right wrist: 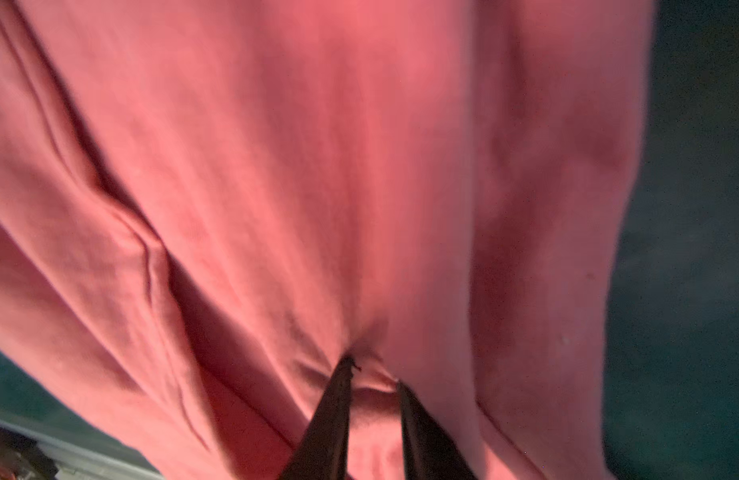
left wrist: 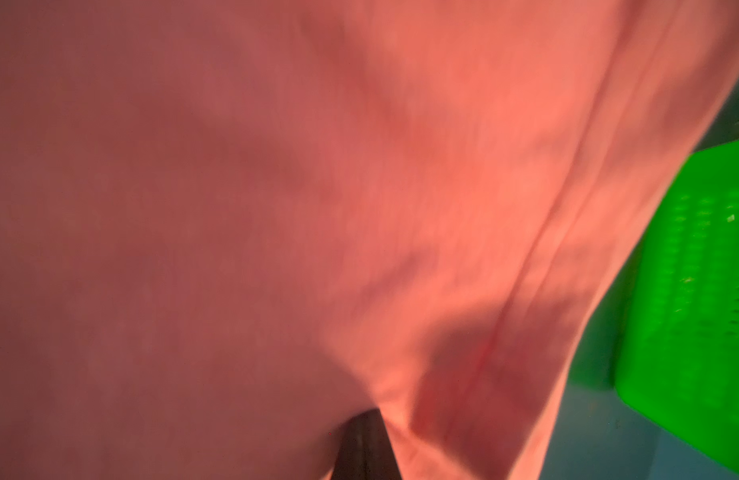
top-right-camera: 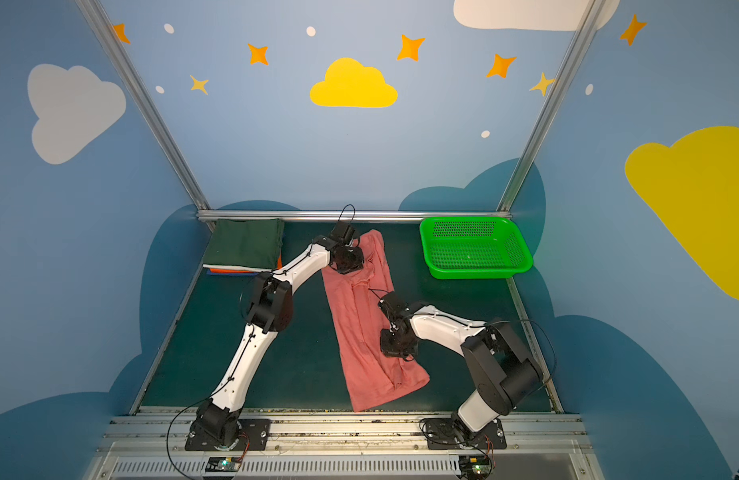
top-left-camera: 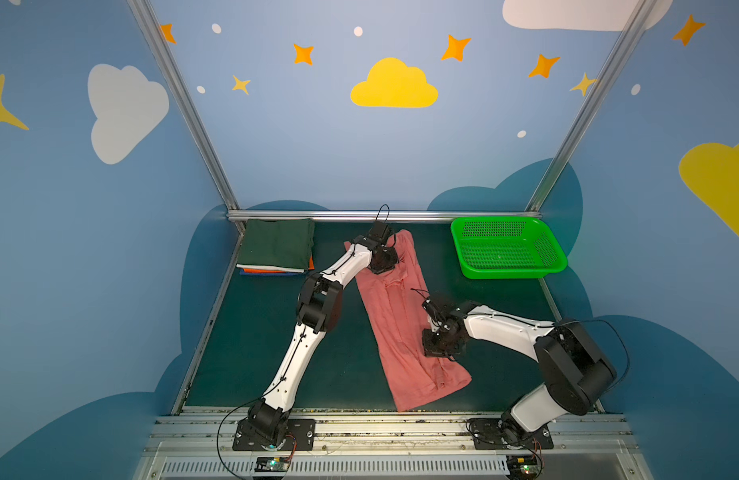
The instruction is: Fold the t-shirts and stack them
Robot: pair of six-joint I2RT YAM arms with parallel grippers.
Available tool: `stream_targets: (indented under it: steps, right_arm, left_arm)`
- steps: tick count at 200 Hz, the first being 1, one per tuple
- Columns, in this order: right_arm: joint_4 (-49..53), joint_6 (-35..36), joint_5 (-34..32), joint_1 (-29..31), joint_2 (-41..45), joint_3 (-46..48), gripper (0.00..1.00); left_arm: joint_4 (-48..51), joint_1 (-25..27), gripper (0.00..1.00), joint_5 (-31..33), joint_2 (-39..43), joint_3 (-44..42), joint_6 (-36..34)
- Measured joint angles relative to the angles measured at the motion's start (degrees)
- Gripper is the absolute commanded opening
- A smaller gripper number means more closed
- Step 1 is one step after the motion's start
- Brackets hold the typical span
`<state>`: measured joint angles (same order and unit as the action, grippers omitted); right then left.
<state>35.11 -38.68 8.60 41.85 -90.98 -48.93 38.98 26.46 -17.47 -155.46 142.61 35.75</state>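
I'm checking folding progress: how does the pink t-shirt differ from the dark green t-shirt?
The pink t-shirt lies as a long wrinkled strip mid-table; the dark green t-shirt is a compact folded rectangle. The pink t-shirt lies alone, with the left gripper and right gripper on it; the dark green t-shirt tops the corner stack, untouched. Both are plain cloth.

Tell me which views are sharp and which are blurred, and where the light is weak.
Both top views: evenly lit and sharp, and the pink shirt shows clearly. Left wrist view: heavily blurred, with the shirt partly in shade and the green basket smeared and very saturated. Right wrist view: soft focus, folds shaded, right gripper a dark silhouette.
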Motion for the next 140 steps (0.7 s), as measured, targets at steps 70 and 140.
stream_targets:
  steps: [70,140]
  right_arm:
    - [-0.5,-3.32,2.91,8.39,-5.68,-5.9,0.3]
    - [1.33,-1.97,5.16,9.03,-8.22,-9.46,0.4]
  left_arm:
    - [0.26,-1.16,0.08,-6.86,-6.8,10.49,1.11]
    - [-0.26,-2.32,0.26,-10.49,-5.46,8.48,-1.25]
